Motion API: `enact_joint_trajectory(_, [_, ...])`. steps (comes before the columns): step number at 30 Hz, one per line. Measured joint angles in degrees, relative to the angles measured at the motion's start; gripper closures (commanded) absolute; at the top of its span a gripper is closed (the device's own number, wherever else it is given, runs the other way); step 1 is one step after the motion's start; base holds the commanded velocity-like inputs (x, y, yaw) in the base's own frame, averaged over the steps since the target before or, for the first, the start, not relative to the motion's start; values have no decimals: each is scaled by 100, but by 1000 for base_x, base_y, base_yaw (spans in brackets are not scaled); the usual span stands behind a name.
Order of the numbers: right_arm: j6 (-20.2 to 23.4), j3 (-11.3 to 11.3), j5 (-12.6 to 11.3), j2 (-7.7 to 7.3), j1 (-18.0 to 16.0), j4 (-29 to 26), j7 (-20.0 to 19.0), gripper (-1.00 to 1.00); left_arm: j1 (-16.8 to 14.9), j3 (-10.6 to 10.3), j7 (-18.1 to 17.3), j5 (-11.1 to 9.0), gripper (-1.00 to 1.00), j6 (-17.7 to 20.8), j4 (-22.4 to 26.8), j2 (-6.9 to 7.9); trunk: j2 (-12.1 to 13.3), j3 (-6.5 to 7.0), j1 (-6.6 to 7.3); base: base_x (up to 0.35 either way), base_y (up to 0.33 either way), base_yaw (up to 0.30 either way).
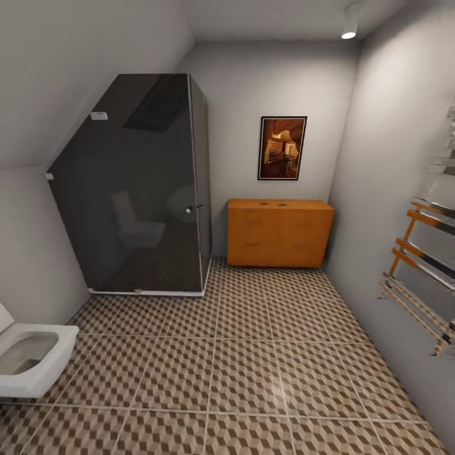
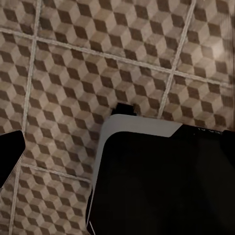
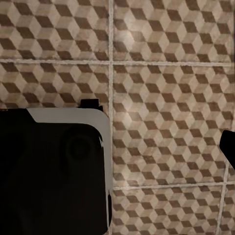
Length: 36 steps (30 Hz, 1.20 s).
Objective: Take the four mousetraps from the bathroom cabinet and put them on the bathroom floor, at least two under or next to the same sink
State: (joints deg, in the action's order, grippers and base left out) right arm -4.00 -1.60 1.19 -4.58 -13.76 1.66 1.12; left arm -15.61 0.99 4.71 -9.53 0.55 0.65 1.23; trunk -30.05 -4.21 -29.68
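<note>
The orange-brown cabinet (image 1: 279, 232) stood beside a dark shower stall (image 1: 142, 189) on the cube-patterned bathroom floor (image 1: 253, 373); whether either claw was open or closed could not be told.

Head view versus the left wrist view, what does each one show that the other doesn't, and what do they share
Head view: the orange-brown cabinet against the far wall, a dark glass shower to its left, a framed picture above it, a white toilet at the near left, and a towel rail on the right wall.

Left wrist view: the robot's own dark base with a pale edge, seen close from above.

Both: the cube-patterned bathroom floor with pale grout lines.
</note>
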Motion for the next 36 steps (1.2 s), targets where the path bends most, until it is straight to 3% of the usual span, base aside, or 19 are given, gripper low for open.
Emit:
enact_joint_trajectory(11, [1, 0, -4, 0, -1, -2, 2, -100, 2, -1, -2, 4, -100, 0, 1, 0, 0, 0, 0, 322, -22, -179])
enact_joint_trajectory(36, [2, -2, 2, 0, 1, -5, 6, -100, -1, 39, 0, -25, -100, 231, 5, 7, 0, 0, 0, 307, -118, -11])
